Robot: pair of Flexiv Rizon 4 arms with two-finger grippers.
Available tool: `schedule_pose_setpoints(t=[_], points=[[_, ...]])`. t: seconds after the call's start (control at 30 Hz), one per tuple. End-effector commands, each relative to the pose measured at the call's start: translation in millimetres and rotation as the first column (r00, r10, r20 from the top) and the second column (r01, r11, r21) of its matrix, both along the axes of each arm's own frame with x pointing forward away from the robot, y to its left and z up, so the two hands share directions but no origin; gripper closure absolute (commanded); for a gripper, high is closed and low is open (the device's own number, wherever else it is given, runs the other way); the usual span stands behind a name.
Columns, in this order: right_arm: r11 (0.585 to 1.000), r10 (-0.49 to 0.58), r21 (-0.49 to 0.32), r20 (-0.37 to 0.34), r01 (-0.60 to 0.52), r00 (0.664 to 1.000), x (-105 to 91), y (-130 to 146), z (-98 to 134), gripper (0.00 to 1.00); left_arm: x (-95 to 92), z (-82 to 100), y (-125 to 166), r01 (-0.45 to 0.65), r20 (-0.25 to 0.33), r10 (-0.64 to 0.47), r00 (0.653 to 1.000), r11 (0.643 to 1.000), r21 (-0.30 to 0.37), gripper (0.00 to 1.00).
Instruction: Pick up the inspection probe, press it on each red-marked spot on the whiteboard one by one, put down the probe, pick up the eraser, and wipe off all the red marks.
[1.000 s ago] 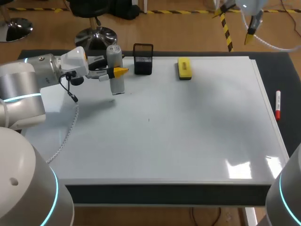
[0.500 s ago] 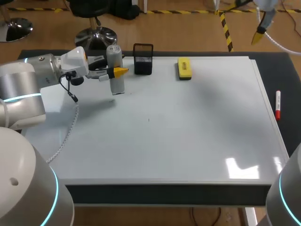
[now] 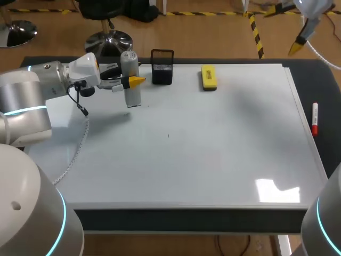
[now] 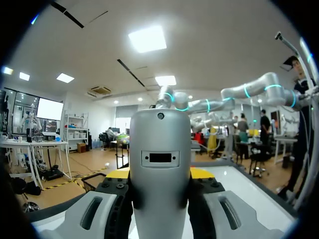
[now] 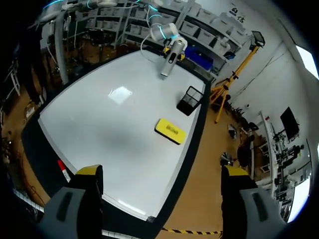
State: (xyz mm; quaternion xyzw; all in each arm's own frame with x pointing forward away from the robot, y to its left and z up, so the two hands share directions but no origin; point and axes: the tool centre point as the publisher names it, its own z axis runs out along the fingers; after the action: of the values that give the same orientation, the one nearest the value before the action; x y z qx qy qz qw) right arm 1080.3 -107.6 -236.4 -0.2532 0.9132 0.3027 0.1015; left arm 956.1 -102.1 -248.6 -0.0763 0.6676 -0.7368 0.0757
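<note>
Inspection probe (image 3: pixel 129 63): grey cylinder, held upright at the upper left of the head view, over the far-left corner of the whiteboard (image 3: pixel 213 149). Its base hung well clear of the board.

Surface: the whiteboard lay on a dark table (image 3: pixel 311 74). One tiny dark speck (image 3: pixel 169 135) sat left of the board's centre, colour unclear. Yellow eraser (image 3: pixel 209 77) lay flat at upper middle, near the far edge. Black mesh holder (image 3: pixel 162 68) stood just right of the probe, apart from it. Red-capped marker (image 3: pixel 314 118) lay off the board on the dark strip at right.

Left gripper (image 4: pixel 160 175) was clamped on the probe, one yellow tip on each side, fingers hard against the body.

Right gripper (image 5: pixel 162 173) was up at the upper right of the head view, high off the table, fingers spread wide, holding nothing.
</note>
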Motion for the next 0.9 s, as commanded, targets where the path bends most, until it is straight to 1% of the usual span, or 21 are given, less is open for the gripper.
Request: schedule_pose_setpoints(t=[0.03,0.7,0.8,0.9], points=[[1.0,0.002,-0.025,-0.005,-0.002,1.0,0.8,0.4,3.6,0.0,0.5,0.3,-0.1,0.001,0.001,-0.001,1.0,1.0,-0.002,1.0],[1.0,0.002,-0.025,-0.005,-0.002,1.0,0.8,0.4,3.6,0.0,1.2,-0.2,-2.4,0.008,-0.001,-0.008,1.0,1.0,-0.002,1.0],[1.0,0.002,-0.025,-0.005,-0.002,1.0,0.8,0.4,3.6,0.0,9.3,1.1,-8.6,0.033,0.002,-0.033,0.999,0.999,0.008,1.0],[1.0,0.002,-0.025,-0.005,-0.002,1.0,0.8,0.4,3.6,0.0,20.1,9.0,-11.4,0.054,0.02,-0.054,0.998,0.998,0.019,1.0]])
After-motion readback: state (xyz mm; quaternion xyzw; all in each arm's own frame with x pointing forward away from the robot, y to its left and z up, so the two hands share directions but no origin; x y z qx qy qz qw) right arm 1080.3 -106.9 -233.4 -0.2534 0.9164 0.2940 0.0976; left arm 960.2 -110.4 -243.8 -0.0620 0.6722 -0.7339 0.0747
